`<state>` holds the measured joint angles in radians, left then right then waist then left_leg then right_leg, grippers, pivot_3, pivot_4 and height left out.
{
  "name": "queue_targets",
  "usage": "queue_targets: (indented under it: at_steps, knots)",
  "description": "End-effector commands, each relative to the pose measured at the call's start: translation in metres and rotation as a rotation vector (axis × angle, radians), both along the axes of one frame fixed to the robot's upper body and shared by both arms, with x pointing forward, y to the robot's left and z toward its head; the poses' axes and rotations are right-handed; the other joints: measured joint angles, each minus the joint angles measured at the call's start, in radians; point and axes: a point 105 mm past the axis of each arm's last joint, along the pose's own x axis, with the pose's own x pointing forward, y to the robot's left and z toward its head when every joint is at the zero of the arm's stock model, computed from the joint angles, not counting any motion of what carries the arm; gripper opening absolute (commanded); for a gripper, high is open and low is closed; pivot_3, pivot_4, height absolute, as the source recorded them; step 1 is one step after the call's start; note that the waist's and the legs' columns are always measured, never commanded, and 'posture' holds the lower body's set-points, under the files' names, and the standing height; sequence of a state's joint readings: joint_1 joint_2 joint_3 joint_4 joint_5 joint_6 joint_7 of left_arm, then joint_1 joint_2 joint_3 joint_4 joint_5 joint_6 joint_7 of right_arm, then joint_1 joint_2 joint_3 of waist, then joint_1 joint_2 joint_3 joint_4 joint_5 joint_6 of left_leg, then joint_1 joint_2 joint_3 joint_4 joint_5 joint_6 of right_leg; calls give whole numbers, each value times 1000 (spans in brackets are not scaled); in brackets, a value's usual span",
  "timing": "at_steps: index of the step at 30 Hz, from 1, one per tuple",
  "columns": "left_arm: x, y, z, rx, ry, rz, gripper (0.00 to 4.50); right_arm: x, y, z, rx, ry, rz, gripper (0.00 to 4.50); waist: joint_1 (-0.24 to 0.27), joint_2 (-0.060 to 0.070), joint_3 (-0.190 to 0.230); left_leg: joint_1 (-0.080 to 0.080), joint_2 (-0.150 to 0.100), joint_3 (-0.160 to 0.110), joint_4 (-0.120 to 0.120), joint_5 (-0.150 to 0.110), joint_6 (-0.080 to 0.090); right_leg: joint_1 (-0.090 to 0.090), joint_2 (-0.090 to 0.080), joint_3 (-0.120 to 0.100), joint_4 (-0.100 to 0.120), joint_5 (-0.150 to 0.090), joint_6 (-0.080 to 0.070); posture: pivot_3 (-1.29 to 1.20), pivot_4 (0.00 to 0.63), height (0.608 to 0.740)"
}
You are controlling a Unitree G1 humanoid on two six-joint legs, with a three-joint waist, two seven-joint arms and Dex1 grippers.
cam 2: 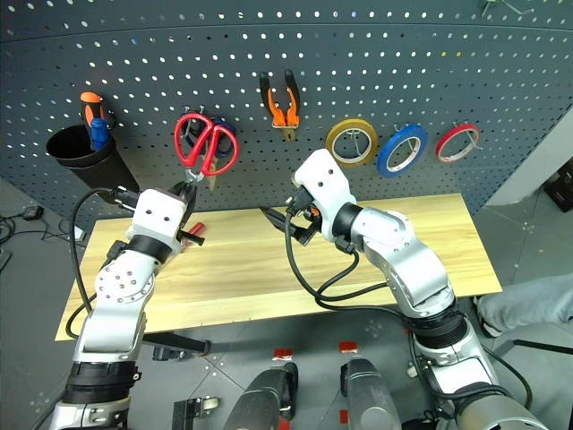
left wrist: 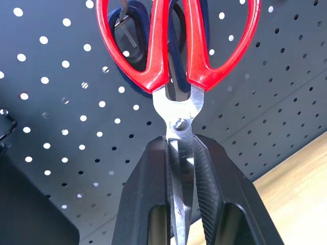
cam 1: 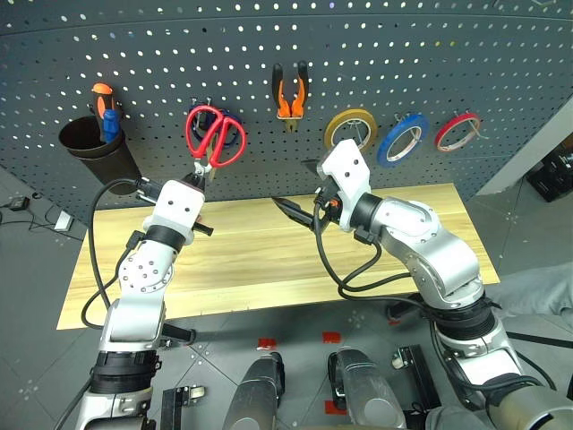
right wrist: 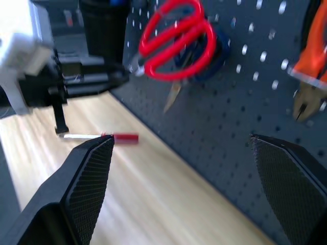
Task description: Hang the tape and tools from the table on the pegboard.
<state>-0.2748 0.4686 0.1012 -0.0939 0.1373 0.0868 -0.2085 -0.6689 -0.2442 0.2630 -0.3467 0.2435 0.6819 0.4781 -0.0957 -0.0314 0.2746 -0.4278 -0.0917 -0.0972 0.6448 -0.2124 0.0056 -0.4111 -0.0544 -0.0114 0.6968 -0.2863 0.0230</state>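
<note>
The left gripper (cam 1: 199, 176) pinches the red scissors (cam 1: 215, 136) by the blades, handles up against the pegboard (cam 1: 376, 54). Ease 1 loop fully over the hook before letting go. The right gripper (cam 1: 300, 213) stands wide, empty.

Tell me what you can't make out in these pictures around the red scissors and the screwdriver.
- Whether a handle loop of the red scissors is over a hook: the loops hide it in the head views, and the left wrist view cuts them off at its edge.
- The blue scissors: mostly hidden behind the red pair.
- The screwdriver: its tip is behind the left gripper in the right wrist view; the arm covers most of it in the head views.
</note>
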Motion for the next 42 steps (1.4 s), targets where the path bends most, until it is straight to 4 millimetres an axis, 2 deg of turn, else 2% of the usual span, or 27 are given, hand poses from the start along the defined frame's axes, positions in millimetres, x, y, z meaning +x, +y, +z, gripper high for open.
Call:
queue_targets:
  at_steps: [1,3,5,6,9,10,12,14,19,21,24,27,32,36,39,42]
  knots:
    - [3,-6,11,44,-49,-31,363,-9,6,21,37,-104,26,4500,-2,0,0,0,0,0,0,0,0,0,0,0,0,0,0,-229,222,740]
    - [6,-6,7,35,-31,-32,363,-10,8,20,35,-110,29,4500,-4,0,0,0,0,0,0,0,0,0,0,0,0,0,0,-228,222,740]
    - [9,-5,0,20,2,-32,1081,-10,10,19,32,-108,30,4500,-5,0,0,0,0,0,0,0,0,0,0,0,0,0,0,-228,223,740]
    - [10,-6,-4,26,19,-34,1279,-10,10,18,32,-103,29,4500,-7,0,0,0,0,0,0,0,0,0,0,0,0,0,0,-229,226,740]
    - [7,3,-43,22,194,-5,2238,-10,10,8,12,-63,16,4500,-14,0,0,0,0,0,0,0,0,0,0,0,0,0,0,-230,231,740]
    - [3,9,-63,-17,285,13,2551,-11,11,3,0,-41,15,4500,-16,0,0,0,0,0,0,0,0,0,0,0,0,0,0,-231,234,740]
    - [-6,25,-90,-105,407,64,3186,-13,12,-5,-14,2,9,4500,-22,0,0,0,0,0,0,0,0,0,0,1,0,0,0,-233,242,740]
    - [-11,37,-101,-170,468,112,3794,-15,13,-8,-12,39,0,4500,-26,0,0,0,0,0,0,0,0,-1,0,1,1,0,0,-236,257,740]
    - [-10,67,-101,-298,555,176,3794,-17,21,-16,-14,181,-61,4500,-24,0,1,-1,1,-1,0,0,0,-2,1,0,2,0,0,-235,309,740]
    - [-5,85,-101,-298,598,191,3794,-20,30,-21,-33,246,-62,4500,-24,0,6,0,1,-1,1,0,0,-2,1,1,2,1,-1,-241,349,740]
    - [7,103,-96,-321,627,201,3794,-20,38,-19,-29,297,-76,4500,-26,0,15,1,1,-1,0,0,1,-1,1,1,2,1,-2,-241,375,740]
    - [17,112,-96,-344,654,196,3794,-19,44,-15,-29,310,-88,4500,-25,-1,31,0,1,-1,0,0,1,-2,0,1,1,1,-2,-237,409,740]
    - [26,125,-97,-339,678,209,3794,-20,50,-11,-31,317,-89,4500,-29,-5,47,-7,1,0,-1,0,2,-9,0,2,0,1,-2,-242,423,740]
    - [31,135,-100,-378,709,232,3794,-26,55,-9,-40,320,-65,4500,-39,-8,65,-8,1,0,-1,0,2,-10,0,2,0,1,-2,-262,452,740]
    - [33,145,-93,-391,690,274,3794,-31,58,-9,-47,329,-53,4500,-45,-11,84,-9,1,0,-1,0,2,-11,0,2,0,1,-2,-278,469,740]
    - [34,147,-93,-376,699,284,3794,-37,57,-9,-57,338,-46,4500,-49,-12,97,-10,1,1,-1,0,2,-12,0,2,0,1,-2,-294,479,740]
